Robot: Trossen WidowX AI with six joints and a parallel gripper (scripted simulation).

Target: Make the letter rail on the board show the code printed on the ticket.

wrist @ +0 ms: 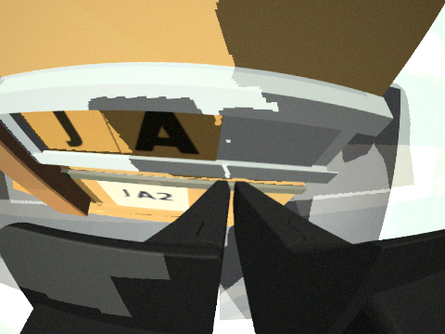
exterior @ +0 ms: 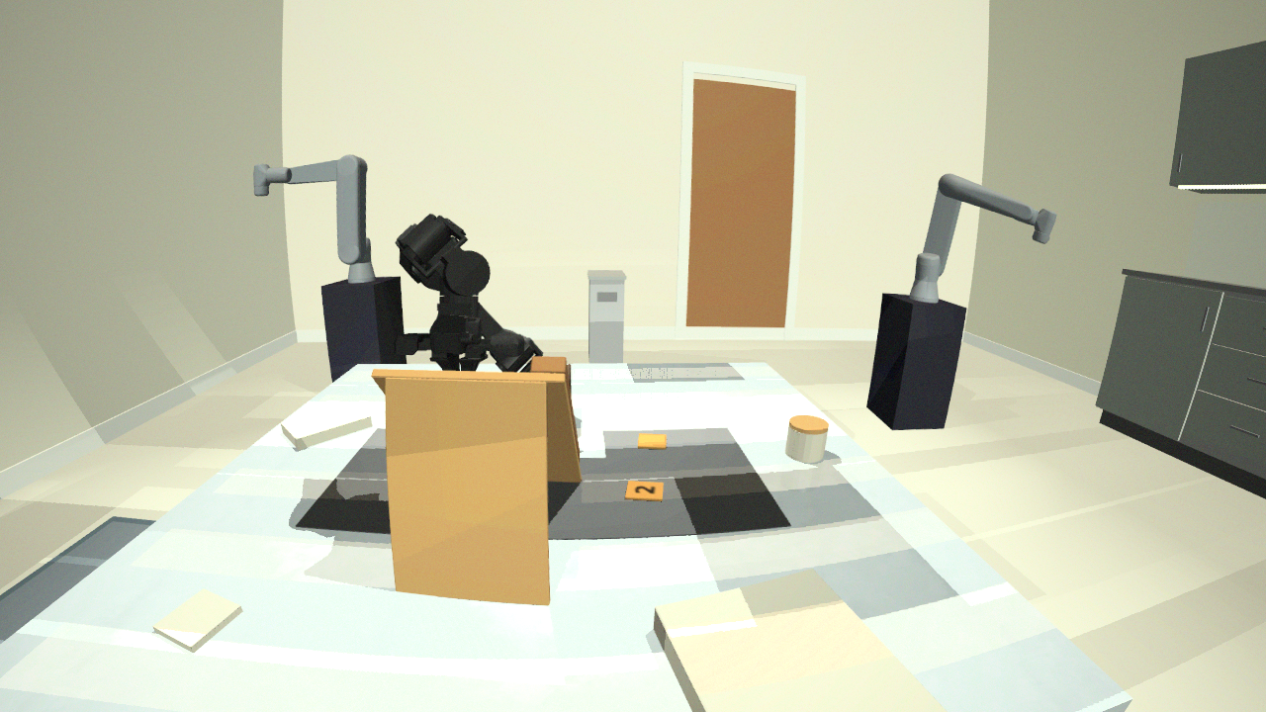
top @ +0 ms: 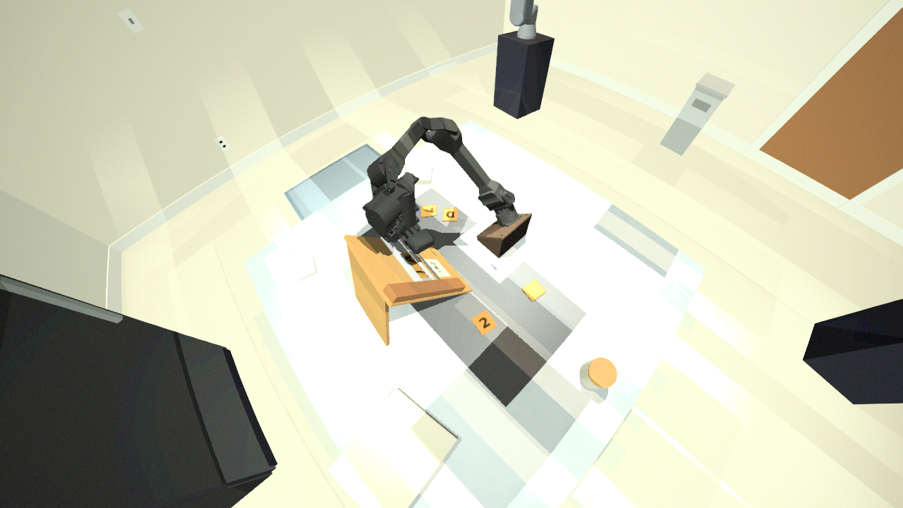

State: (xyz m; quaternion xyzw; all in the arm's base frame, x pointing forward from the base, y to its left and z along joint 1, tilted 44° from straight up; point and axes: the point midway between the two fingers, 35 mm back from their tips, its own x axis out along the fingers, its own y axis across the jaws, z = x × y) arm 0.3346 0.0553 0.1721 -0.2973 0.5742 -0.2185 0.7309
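Note:
The ticket [wrist: 153,204] under the rail reads JA2. On the board [top: 366,278] [exterior: 469,495] [wrist: 116,32], the rail [wrist: 93,159] holds the J tile [wrist: 93,130] at its closed left end and the A tile [wrist: 209,139] beside it; the rail's right part is empty. My gripper [wrist: 229,191] is shut and holds nothing, its tips in front of the rail's lower lip, just right of the A tile. The 2 tile [top: 484,322] [exterior: 644,490] lies face up on the dark mat. Gripper tips are hidden in the top and exterior views.
A tile [top: 533,290] [exterior: 652,440] with no readable letter lies on the mat. Two more tiles [top: 428,211] [top: 450,214] lie near the arm's base. A brown block [top: 422,289] closes the rail's left end. A lidded jar [top: 602,372] [exterior: 807,439] stands toward the counter's edge.

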